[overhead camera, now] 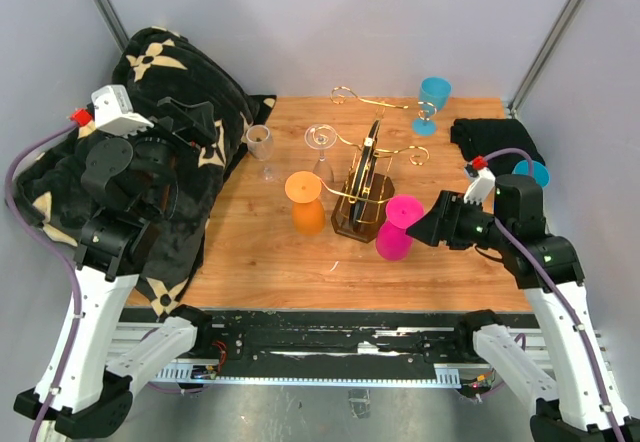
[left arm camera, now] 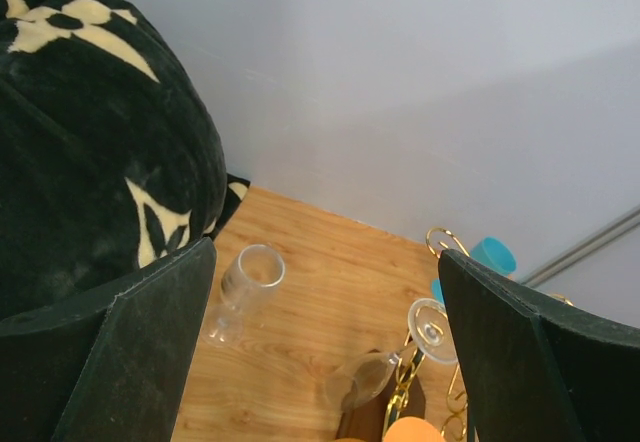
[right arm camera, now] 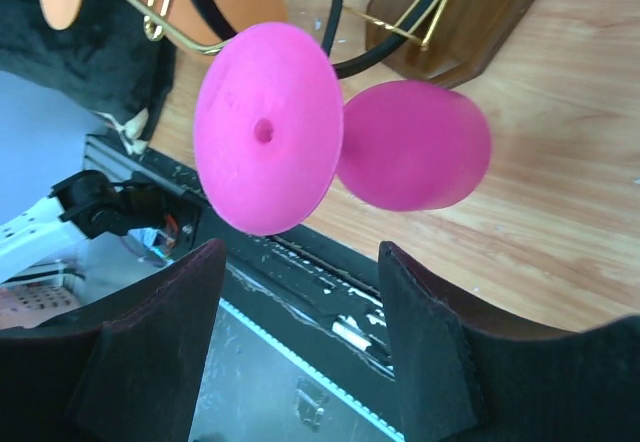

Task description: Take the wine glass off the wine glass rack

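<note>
Beside the rack [overhead camera: 362, 194], the pink glass [overhead camera: 394, 241] is inverted.

2 clr glasses [overhead camera: 262, 142] [overhead camera: 320, 142]; 2 blue [overhead camera: 434, 97] [overhead camera: 532, 172]; 1 orange [overhead camera: 305, 197]; 1 pink [overhead camera: 398, 224]; 1 rack [overhead camera: 360, 197].

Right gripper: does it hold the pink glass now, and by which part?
Nothing is held: the right gripper is open, with the pink glass just beyond its fingertips.
</note>
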Available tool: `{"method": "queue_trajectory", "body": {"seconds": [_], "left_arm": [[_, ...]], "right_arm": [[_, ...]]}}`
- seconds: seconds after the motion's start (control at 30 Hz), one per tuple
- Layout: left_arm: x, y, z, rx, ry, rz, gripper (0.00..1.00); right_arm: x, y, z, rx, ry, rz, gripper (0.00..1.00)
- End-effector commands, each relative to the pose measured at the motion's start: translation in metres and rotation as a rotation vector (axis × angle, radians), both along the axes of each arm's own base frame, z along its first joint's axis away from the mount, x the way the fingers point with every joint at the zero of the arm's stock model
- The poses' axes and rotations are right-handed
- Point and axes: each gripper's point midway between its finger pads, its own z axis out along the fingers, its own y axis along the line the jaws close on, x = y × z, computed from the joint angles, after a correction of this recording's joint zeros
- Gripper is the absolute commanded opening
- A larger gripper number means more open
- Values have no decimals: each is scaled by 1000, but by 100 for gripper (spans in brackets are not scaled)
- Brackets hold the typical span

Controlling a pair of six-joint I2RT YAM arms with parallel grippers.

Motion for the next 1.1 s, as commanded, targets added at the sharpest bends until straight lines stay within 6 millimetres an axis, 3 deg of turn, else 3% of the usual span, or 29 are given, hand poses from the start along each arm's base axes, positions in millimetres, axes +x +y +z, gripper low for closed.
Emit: {"method": "queue_trajectory", "body": {"seconds": [0.0,0.27,0.37,0.5,0.57,0.83,1.07], "left_arm": [[-7,-2,5,-12,-13,-24,100],[-11,-3,10,-17,-27,-40,100],[-11,-8,13,-24,-35,-66,100],[-11,-10,14,-21,-38,-75,100],[-11,-10,14,-19,-39,-76,100],[-12,-12,11,-24,-37,-88,100],[-10,-14,6,-33,-33,-95,100]], "right_arm": [[-3,17,20,133,-38,42,64],[17,14,10,143,-39,-24,68],[26,13,6,140,-33,-42,63],[32,10,11,152,-46,-64,15],[32,5,14,144,-55,-84,1],[28,-10,33,146,-88,-123,1],[30,7,46,280,-86,-48,1]]}}
